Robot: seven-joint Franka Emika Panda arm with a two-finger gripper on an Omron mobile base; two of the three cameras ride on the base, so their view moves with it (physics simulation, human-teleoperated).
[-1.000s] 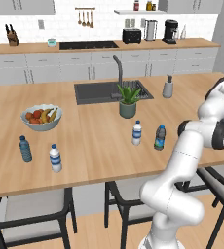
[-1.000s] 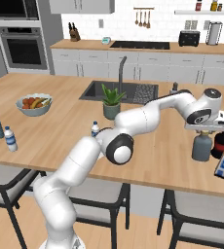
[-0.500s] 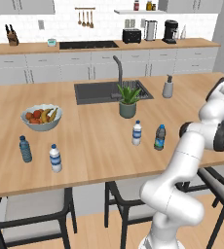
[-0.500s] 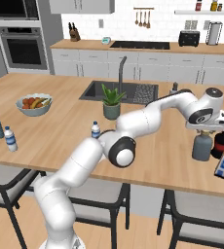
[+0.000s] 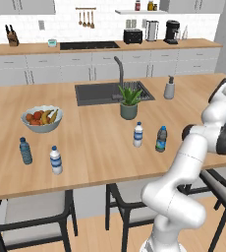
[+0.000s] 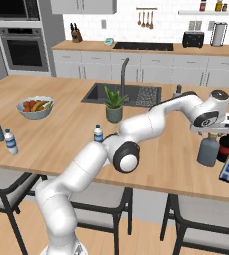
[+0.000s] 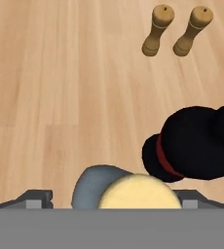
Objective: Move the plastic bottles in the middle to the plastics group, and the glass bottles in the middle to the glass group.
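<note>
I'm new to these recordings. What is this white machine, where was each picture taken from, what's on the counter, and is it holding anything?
It is a white robot arm on a base that can drive, in a rendered kitchen. Two pictures come from cameras on the base, behind the arm to its left and right; the third looks along its hand.

On the wooden island stand a fruit bowl, a potted plant, a pump dispenser, two small bottles at the left end and two in the middle: a white-capped one and a dark one.

At the right end, the tool sits just above a large grey-blue bottle with a tan stopper, beside a dark red-banded bottle. From the hand view its jaws stand wide on either side of the stopper, so it seems to hold nothing. Two wooden grinders stand beyond.
</note>
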